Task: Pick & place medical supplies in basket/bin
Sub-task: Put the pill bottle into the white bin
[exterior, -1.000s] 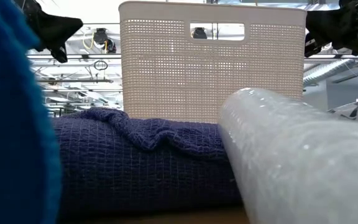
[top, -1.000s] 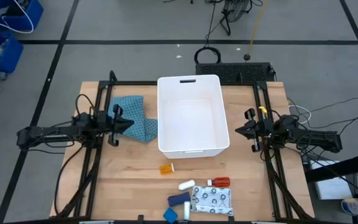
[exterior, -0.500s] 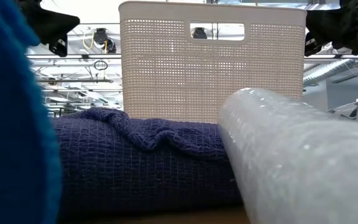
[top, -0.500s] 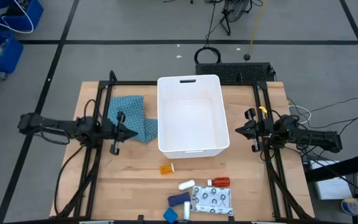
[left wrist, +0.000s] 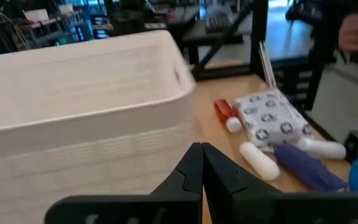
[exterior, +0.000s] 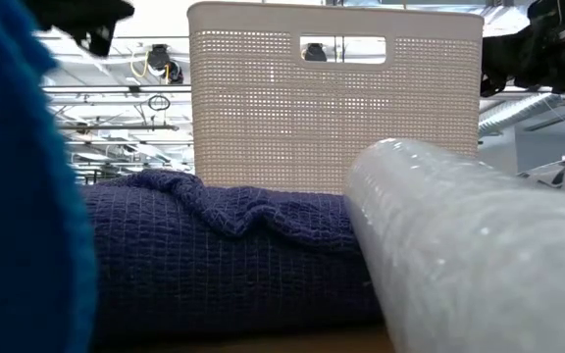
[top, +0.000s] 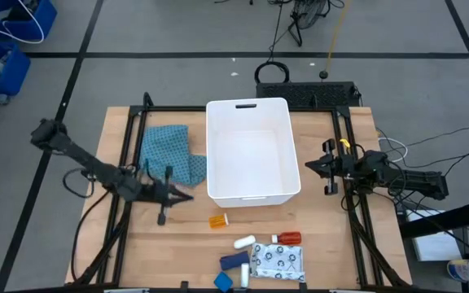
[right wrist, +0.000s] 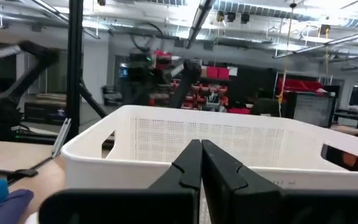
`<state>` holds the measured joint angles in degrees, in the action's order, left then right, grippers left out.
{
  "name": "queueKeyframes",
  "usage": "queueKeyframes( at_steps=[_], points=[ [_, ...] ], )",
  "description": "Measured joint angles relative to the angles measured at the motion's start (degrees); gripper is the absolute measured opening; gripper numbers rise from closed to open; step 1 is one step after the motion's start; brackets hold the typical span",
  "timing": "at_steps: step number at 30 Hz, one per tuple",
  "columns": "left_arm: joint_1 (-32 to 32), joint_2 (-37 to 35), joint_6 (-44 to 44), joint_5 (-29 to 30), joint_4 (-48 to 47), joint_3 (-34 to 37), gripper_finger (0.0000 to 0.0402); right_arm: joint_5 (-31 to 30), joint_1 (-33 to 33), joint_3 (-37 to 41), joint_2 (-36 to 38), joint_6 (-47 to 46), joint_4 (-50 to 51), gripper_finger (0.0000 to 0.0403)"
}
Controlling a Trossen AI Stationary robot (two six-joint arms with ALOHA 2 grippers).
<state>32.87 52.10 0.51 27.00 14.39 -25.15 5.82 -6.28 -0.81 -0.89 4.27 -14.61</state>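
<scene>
The white basket [top: 249, 150] stands at the middle of the table. The medical supplies lie on the table near its front edge: an orange pill bottle [top: 218, 220], a red bottle [top: 287, 238], a white tube [top: 244, 242], blue pieces [top: 234, 260] and a patterned pouch [top: 278, 262]. My left gripper [top: 189, 198] hovers shut off the basket's near left corner, pointing toward the supplies, with nothing in it; its wrist view shows the shut fingers [left wrist: 201, 163], the red bottle [left wrist: 222, 110] and the pouch [left wrist: 271, 118]. My right gripper [top: 306, 167] waits shut at the basket's right side.
A teal patterned cloth [top: 169, 150] lies left of the basket. Black frame rails [top: 129, 163] run along both sides of the table. Bare wood lies between the basket's near wall and the supplies. In the low view a blue piece [exterior: 224, 245] and a pale tube [exterior: 459, 245] fill the foreground.
My left gripper has swung from beside the teal cloth toward the table's near edge and toward the right, sinking a little. It has turned and now points at the supplies. The supplies, the basket and the cloth have not moved.
</scene>
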Motion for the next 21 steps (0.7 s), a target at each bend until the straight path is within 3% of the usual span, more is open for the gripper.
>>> queueKeyframes(
  at_steps=[5,11,16,21],
  points=[
    [6.8,13.3,-0.2,7.0,-0.5,-9.1,0.0001,0.2,0.0,0.0,0.0,1.4,-1.0,0.0],
    [9.3,24.8,7.6,19.3,-12.5,-18.9,0.0029,0.2,0.0,0.0,0.0,2.5,-1.9,0.0],
    [9.2,31.5,16.8,17.1,-16.5,-22.7,0.007,0.2,0.0,0.0,0.0,2.5,-1.8,0.0],
    [9.2,35.5,22.8,16.0,-16.3,-24.0,0.0139,0.2,0.0,0.0,0.0,2.5,-1.3,0.0]
  ],
)
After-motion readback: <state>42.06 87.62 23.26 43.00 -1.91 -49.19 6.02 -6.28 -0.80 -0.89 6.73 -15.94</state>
